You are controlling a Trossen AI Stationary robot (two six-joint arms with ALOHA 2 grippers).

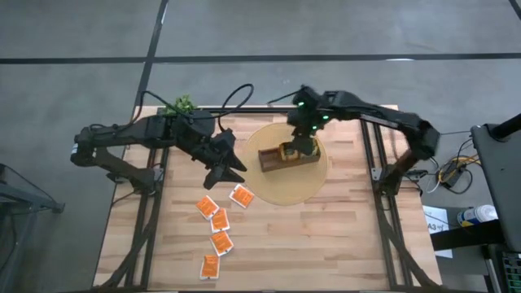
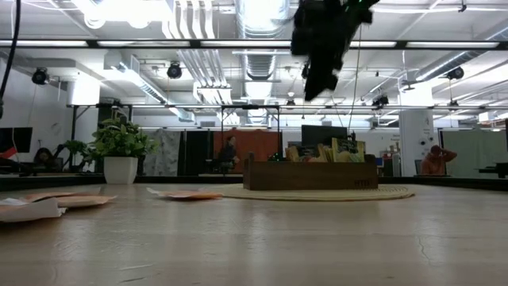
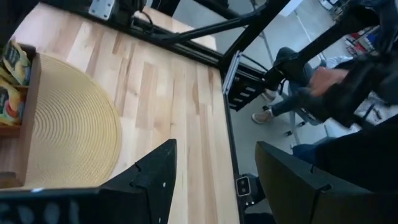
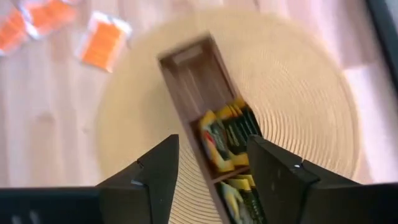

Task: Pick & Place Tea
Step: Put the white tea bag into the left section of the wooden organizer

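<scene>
Above the wooden box (image 1: 288, 158), right tool (image 1: 304, 146) spread, holding nothing; left tool (image 1: 230, 167) spread near orange tea sachets (image 1: 218, 220).

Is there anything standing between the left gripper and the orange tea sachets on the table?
Nothing visible does. The left gripper hangs with open fingers above bare wood, and the orange sachets lie uncovered just in front of it. The wooden box on the round mat stands off to the side, under the right gripper.

Matt wooden table (image 1: 326, 236), woven mat (image 1: 317, 185)
</scene>
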